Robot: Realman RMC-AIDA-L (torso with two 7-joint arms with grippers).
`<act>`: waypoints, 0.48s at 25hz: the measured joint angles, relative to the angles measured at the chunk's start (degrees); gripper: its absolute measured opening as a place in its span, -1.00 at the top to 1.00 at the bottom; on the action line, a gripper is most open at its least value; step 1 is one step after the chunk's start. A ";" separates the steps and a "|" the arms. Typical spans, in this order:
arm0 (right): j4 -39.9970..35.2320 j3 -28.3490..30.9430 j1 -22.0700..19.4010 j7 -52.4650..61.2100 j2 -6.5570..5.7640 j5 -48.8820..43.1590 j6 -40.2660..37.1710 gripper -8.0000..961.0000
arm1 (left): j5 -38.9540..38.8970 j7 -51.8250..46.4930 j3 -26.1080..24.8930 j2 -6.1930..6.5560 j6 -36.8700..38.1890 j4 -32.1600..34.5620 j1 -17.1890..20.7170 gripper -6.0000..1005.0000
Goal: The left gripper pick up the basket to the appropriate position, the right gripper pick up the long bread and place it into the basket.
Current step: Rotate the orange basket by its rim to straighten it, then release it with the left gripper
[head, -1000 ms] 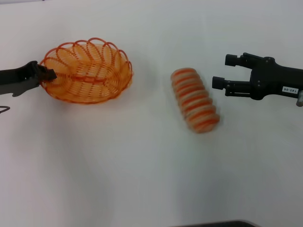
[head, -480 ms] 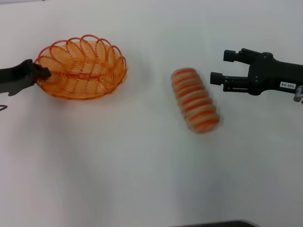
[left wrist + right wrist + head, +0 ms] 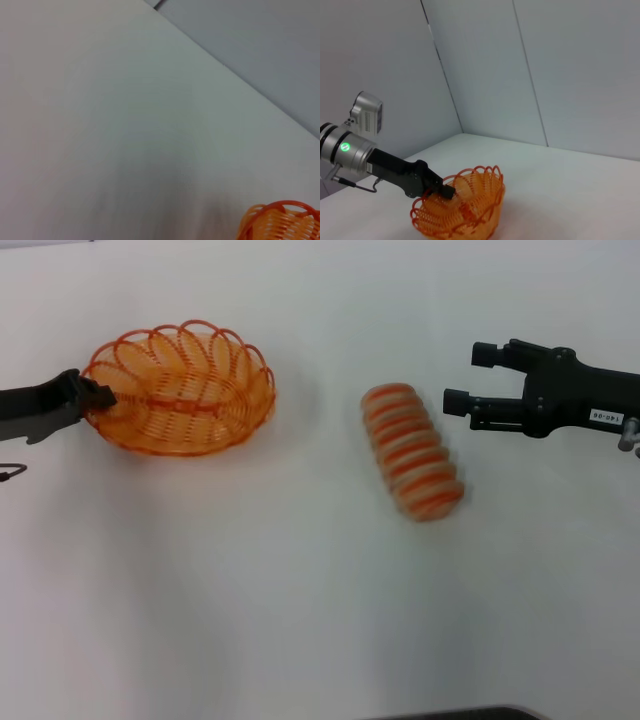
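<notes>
Leftmost, we see the left gripper (image 3: 100, 395) clenched on the near-left rim of the basket (image 3: 180, 390), which tilts above the white desk (image 3: 300, 590). Farther right the long bread (image 3: 411, 449) lies on the desk, and just beyond it the right gripper (image 3: 470, 377) hovers with fingers spread.

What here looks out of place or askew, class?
The orange wire basket sits tilted rather than flat: the left gripper holds its rim at one end. The long bread lies undisturbed on the white table; the right gripper is open beside it.
</notes>
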 joint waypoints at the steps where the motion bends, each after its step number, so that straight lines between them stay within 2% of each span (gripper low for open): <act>1: 0.00 0.00 0.06 0.00 0.00 0.00 0.03 -0.87 | -0.08 0.01 0.68 0.00 -0.22 0.00 0.00 0.85; 12: 0.00 -0.01 0.57 0.00 0.00 -0.03 0.12 -0.86 | -0.21 0.00 2.55 0.02 -1.69 -0.07 0.04 0.85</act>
